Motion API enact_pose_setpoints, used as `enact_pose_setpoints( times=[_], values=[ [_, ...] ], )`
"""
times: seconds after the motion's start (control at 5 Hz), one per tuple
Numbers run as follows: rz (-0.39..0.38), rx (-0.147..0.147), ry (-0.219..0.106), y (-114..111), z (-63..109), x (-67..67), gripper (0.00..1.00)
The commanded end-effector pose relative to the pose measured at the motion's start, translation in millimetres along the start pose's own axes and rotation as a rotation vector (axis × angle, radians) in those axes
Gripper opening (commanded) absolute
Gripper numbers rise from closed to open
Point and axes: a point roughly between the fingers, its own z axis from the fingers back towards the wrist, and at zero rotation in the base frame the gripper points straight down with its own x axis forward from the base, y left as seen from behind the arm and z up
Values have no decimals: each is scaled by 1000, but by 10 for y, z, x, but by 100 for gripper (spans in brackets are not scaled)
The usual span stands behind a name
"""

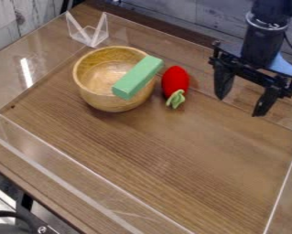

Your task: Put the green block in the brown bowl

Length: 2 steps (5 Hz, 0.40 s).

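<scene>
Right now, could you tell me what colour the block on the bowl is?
Light green block, camera view.

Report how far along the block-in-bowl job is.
Done, mostly: the green block rests on top of the brown bowl, lying across its rim. In hand: nothing; the gripper is open and empty, to the right of the strawberry toy. Left: nudging the block inside.

One camera only — it looked down at a slant from the front over the wooden table (pixel 173 174), fairly near, the arm (pixel 268 27) standing at the far right edge.
</scene>
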Motion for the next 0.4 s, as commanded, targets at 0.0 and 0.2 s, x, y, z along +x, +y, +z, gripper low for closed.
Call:
enact_pose_setpoints(
  times=[0.0, 0.2],
  values=[
    [-17, 4, -42, -41, 97, 86, 100],
    [-29, 15, -41, -50, 80, 82, 100]
  ],
)
